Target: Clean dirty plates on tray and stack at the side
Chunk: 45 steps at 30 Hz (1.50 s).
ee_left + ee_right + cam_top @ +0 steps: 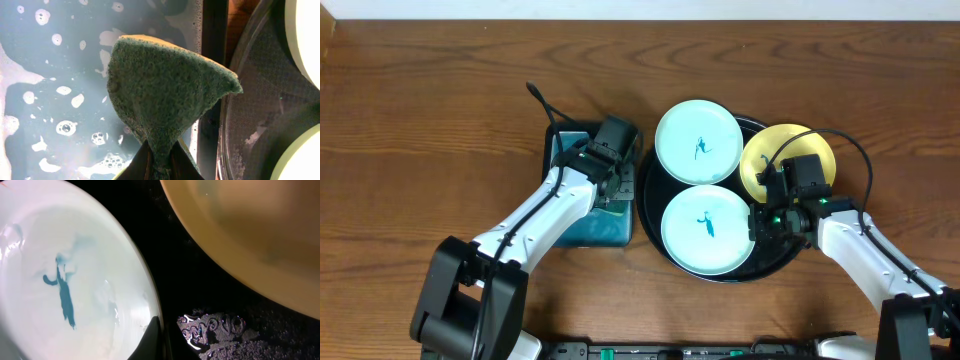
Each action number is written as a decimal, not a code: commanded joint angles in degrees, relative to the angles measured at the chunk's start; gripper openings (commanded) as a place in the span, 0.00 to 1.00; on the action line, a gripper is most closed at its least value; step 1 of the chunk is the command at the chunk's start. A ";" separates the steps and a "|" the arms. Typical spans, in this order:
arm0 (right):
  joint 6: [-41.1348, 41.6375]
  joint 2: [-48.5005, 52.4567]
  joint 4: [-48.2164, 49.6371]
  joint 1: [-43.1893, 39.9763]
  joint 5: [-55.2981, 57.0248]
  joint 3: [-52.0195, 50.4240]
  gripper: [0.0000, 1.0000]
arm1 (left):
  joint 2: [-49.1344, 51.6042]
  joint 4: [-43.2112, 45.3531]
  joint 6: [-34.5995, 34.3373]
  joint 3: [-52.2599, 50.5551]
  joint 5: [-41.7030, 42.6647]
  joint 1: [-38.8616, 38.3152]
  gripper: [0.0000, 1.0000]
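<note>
From above, the left claw (610, 185) hangs over the right end of the teal sponge tray (582, 225), jaws pinched on a green sponge (614, 205) just under it. The black tray (770, 262) lies just right of this claw on the wooden table (420, 100). All three plates are in it: a far plate (698, 142) and a near plate (708, 228), both pale with teal scribbles, and a yellow plate (788, 160). The right claw (762, 208) sits low over the tray's right part, with the near plate to its left and the yellow plate right behind and partly under it. Its jaws are closed. In the left wrist view, the sponge (165, 85) fans out wide from the narrow grip of the fingers (137, 165) at the bottom edge, its yellow back just showing along the top. Foamy water in the sponge tray (50, 60) spreads beneath and to the left of the claw. To its right run the dark tray wall, a strip of table, then the wet black tray (255, 115) with two pale plate edges at the frame's side. In the right wrist view, a dark fingertip (154, 339) stands at the rim of the near plate (75, 280), which fills the left with its scribble. Whether the fingertip touches the rim cannot be told. The yellow plate (250, 230) fills the upper right, and wet black tray (200, 285) shows between the two plates.
</note>
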 commanded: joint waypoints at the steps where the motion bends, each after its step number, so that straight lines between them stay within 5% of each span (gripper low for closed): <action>1: 0.00 0.13 -0.11 0.28 -1.09 1.05 0.01 | 0.24 0.20 -1.70 -0.35 -1.14 -0.02 0.08; 28: -0.07 0.13 -0.24 0.28 -1.05 1.05 0.01 | 3.08 0.04 -2.84 -0.33 4.59 -3.10 0.07; 45: -0.07 0.13 -0.22 0.28 -1.05 1.05 0.01 | -8.81 -0.79 0.22 -0.17 -1.44 -2.69 0.07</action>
